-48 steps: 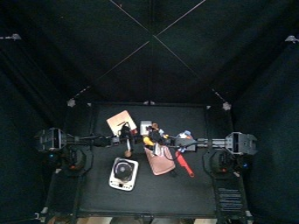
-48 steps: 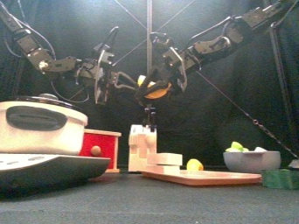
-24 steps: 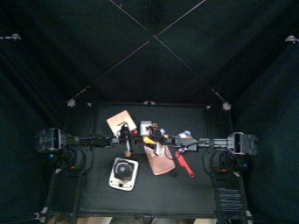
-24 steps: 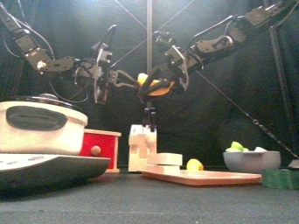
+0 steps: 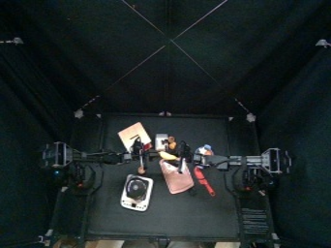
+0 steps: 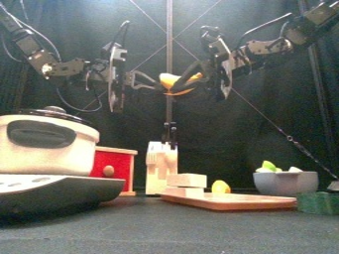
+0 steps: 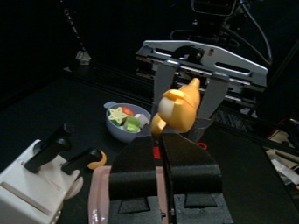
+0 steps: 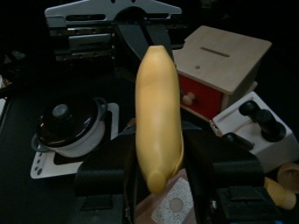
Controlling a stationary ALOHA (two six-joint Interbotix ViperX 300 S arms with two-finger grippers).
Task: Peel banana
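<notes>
The banana [image 6: 176, 81] hangs in the air above the table's middle, held lengthwise between both grippers. My left gripper [image 6: 149, 81] is shut on one end; in the left wrist view the banana [image 7: 177, 105] stands at that gripper's [image 7: 163, 129] tips. My right gripper [image 6: 209, 76] holds the other end: in the right wrist view the long yellow banana [image 8: 158, 114] runs from between its jaws [image 8: 162, 179] toward the left arm. From above, the banana [image 5: 165, 150] lies between the left gripper [image 5: 149, 148] and the right gripper [image 5: 185, 151].
Below stand the pink board [image 6: 225, 200] with a small yellow piece [image 6: 220, 187] beside it, a rice cooker [image 6: 47, 134], a red box [image 6: 113, 164], white blocks [image 6: 162, 164] and a bowl [image 6: 284, 181]. A red-handled tool [image 5: 204, 180] lies beside the board [image 5: 177, 178].
My right gripper has drawn back to the right and risen a little while narrowing its jaws. The banana now shows stretched out between the two grippers. The left gripper has hardly moved.
</notes>
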